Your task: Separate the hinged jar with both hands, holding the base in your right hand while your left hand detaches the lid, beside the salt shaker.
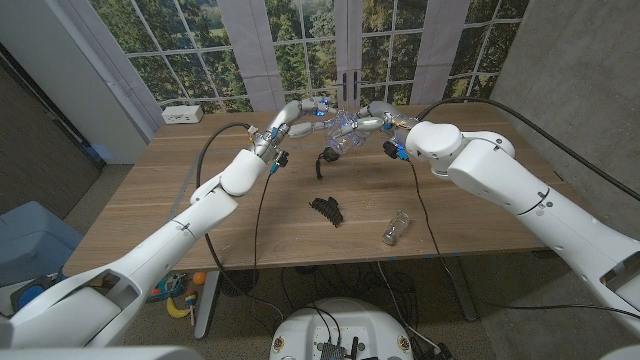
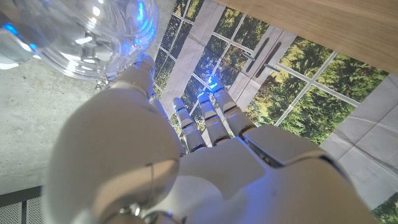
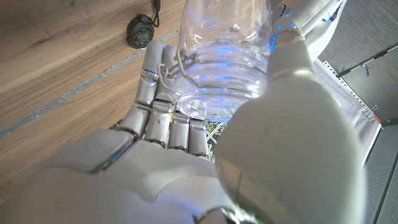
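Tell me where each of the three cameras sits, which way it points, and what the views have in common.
Head view: on the robot's head, looking down the table; both arms, left hand and right hand meeting on the jar.
Left wrist view: behind the left hand, turned, facing the windows; glass of the jar at its fingertips.
Right wrist view: behind the right hand, which grips the jar, table beyond.
Shared: all three show the jar.
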Controlling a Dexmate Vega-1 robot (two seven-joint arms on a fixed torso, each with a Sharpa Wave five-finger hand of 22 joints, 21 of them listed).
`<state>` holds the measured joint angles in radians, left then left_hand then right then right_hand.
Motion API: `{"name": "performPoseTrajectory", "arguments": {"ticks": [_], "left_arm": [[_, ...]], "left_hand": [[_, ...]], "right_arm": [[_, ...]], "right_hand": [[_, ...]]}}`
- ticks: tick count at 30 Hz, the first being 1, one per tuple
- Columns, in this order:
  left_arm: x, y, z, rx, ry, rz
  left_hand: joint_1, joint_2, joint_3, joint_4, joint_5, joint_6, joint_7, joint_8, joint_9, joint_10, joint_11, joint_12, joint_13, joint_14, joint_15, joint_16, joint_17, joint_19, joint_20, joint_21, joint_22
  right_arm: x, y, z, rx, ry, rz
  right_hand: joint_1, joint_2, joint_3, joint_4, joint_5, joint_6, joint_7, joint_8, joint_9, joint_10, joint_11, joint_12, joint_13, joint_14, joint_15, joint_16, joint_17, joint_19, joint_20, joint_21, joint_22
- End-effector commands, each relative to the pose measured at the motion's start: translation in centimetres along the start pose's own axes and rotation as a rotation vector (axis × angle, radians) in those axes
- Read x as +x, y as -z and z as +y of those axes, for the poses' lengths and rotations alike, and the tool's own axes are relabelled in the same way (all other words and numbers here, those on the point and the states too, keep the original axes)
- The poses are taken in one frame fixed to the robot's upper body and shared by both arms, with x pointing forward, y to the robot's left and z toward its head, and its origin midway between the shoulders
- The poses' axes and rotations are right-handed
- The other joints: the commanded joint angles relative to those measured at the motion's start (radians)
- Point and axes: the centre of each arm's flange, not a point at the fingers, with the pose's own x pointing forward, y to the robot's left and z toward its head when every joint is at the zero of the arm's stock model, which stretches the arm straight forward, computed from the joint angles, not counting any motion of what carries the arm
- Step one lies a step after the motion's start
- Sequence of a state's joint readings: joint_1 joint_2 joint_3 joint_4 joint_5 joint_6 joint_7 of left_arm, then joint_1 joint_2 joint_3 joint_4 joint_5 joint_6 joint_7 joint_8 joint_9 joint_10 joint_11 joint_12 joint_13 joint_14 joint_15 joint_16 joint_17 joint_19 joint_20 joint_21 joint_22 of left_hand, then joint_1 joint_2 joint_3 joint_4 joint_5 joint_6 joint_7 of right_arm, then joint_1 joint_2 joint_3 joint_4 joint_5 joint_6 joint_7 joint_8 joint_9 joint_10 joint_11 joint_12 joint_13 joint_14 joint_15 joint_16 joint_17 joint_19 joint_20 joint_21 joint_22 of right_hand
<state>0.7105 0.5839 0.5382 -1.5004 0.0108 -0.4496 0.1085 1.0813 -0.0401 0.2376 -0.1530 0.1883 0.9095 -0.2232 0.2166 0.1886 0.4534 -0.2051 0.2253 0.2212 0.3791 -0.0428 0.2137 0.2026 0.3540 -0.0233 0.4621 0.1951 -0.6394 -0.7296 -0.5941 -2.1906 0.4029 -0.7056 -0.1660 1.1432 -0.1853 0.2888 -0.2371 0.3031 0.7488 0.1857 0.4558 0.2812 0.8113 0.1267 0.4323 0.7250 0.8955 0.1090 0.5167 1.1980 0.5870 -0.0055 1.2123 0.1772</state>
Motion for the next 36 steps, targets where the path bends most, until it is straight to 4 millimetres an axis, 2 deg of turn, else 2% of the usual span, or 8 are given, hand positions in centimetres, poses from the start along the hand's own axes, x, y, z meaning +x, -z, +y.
{"name": "performPoseTrajectory", "arguments": {"ticks": [1, 10, 14, 18, 22, 26, 30, 36], "left_arm": [[0.0, -1.2, -0.6, -0.027, 0.155, -0.046], [-0.3, -2.0, -0.3, 0.002, 0.167, -0.061], [-0.3, -2.1, -0.2, -0.009, 0.155, -0.069], [-0.4, -2.3, 0.1, 0.005, 0.142, -0.062], [-0.5, -2.4, 0.5, 0.086, 0.122, -0.040], [-0.6, -2.6, 0.7, 0.153, 0.126, -0.025], [-0.6, -3.2, 1.3, 0.287, 0.122, -0.029], [-0.8, -4.2, 2.4, 0.470, 0.086, -0.021]], "left_hand": [[-0.016, 0.028, -0.001, 0.021, -0.002, 0.007, 0.001, -0.008, -0.002, -0.012, 0.000, -0.005, 0.005, 0.001, -0.164, 0.009, 0.007, -0.006, 0.006, -0.003, 0.004], [-0.067, 0.064, -0.014, 0.051, 0.018, -0.002, 0.001, -0.019, -0.005, -0.005, -0.002, 0.001, 0.010, -0.004, -0.160, 0.011, 0.014, -0.017, 0.024, -0.005, 0.006], [-0.090, 0.122, -0.003, 0.076, 0.042, 0.012, 0.002, -0.018, -0.006, 0.005, 0.002, 0.007, 0.013, -0.008, -0.148, 0.010, 0.020, -0.025, 0.038, -0.005, 0.008], [-0.135, 0.190, 0.008, 0.118, 0.069, 0.098, 0.025, 0.007, -0.004, 0.030, -0.002, 0.017, 0.018, 0.005, -0.154, 0.012, 0.021, -0.024, 0.039, 0.003, 0.012], [-0.144, 0.203, 0.015, 0.128, 0.084, 0.110, 0.041, 0.013, 0.003, 0.066, -0.002, 0.029, 0.023, 0.028, -0.166, 0.020, 0.023, -0.014, 0.021, 0.011, 0.013], [-0.144, 0.210, 0.021, 0.137, 0.122, 0.091, 0.055, 0.045, 0.054, 0.171, -0.004, 0.064, 0.041, 0.068, -0.178, 0.035, 0.031, 0.029, -0.022, 0.043, 0.022], [-0.085, 0.217, 0.072, 0.135, 0.196, 0.080, 0.082, 0.134, 0.133, 0.407, -0.008, 0.133, 0.087, 0.287, -0.192, 0.125, 0.090, 0.109, -0.072, 0.171, 0.093], [-0.053, 0.204, 0.083, 0.122, 0.216, 0.084, 0.087, 0.174, 0.162, 0.473, -0.005, 0.144, 0.105, 0.379, -0.194, 0.164, 0.134, 0.144, -0.092, 0.257, 0.152]], "right_arm": [[-0.1, 0.4, -0.2, 0.017, 0.011, 0.019], [0.0, 0.4, -0.2, 0.020, 0.020, 0.022], [0.1, 0.4, -0.2, 0.015, 0.029, 0.027], [0.1, 0.4, -0.2, 0.005, 0.035, 0.029], [0.2, 0.5, -0.3, -0.004, 0.038, 0.037], [0.1, 0.5, -0.7, -0.023, 0.053, 0.054], [0.0, 0.3, -0.9, -0.075, 0.076, 0.085], [-0.4, -0.6, -0.6, -0.214, 0.144, 0.145]], "right_hand": [[0.238, 0.245, 0.144, 0.065, 0.008, 0.195, -0.160, 0.004, 0.002, 0.189, -0.184, -0.004, 0.007, 0.235, -0.337, 0.003, 0.003, -0.057, -0.148, 0.008, -0.001], [0.238, 0.245, 0.147, 0.065, 0.008, 0.198, -0.159, 0.003, 0.003, 0.192, -0.183, -0.008, 0.009, 0.236, -0.337, 0.002, 0.004, -0.061, -0.147, 0.011, -0.002], [0.237, 0.245, 0.147, 0.065, 0.008, 0.198, -0.160, 0.003, 0.004, 0.191, -0.182, -0.010, 0.010, 0.236, -0.337, 0.001, 0.004, -0.062, -0.146, 0.012, -0.002], [0.237, 0.244, 0.148, 0.065, 0.009, 0.197, -0.160, 0.002, 0.003, 0.193, -0.182, -0.011, 0.010, 0.236, -0.337, 0.001, 0.004, -0.063, -0.146, 0.013, -0.002], [0.237, 0.243, 0.149, 0.065, 0.009, 0.202, -0.161, 0.003, 0.003, 0.195, -0.182, -0.012, 0.012, 0.236, -0.337, 0.001, 0.004, -0.064, -0.146, 0.014, -0.002], [0.237, 0.242, 0.150, 0.065, 0.009, 0.207, -0.159, 0.003, 0.002, 0.197, -0.176, -0.016, 0.011, 0.238, -0.337, 0.001, 0.005, -0.066, -0.147, 0.016, -0.002], [0.238, 0.241, 0.151, 0.064, 0.009, 0.210, -0.158, 0.004, 0.003, 0.198, -0.176, -0.015, 0.016, 0.238, -0.336, 0.001, 0.006, -0.068, -0.147, 0.017, -0.002], [0.238, 0.241, 0.153, 0.064, 0.010, 0.210, -0.159, 0.005, 0.007, 0.200, -0.175, -0.017, 0.020, 0.239, -0.336, 0.002, 0.008, -0.069, -0.147, 0.019, -0.002]]}}
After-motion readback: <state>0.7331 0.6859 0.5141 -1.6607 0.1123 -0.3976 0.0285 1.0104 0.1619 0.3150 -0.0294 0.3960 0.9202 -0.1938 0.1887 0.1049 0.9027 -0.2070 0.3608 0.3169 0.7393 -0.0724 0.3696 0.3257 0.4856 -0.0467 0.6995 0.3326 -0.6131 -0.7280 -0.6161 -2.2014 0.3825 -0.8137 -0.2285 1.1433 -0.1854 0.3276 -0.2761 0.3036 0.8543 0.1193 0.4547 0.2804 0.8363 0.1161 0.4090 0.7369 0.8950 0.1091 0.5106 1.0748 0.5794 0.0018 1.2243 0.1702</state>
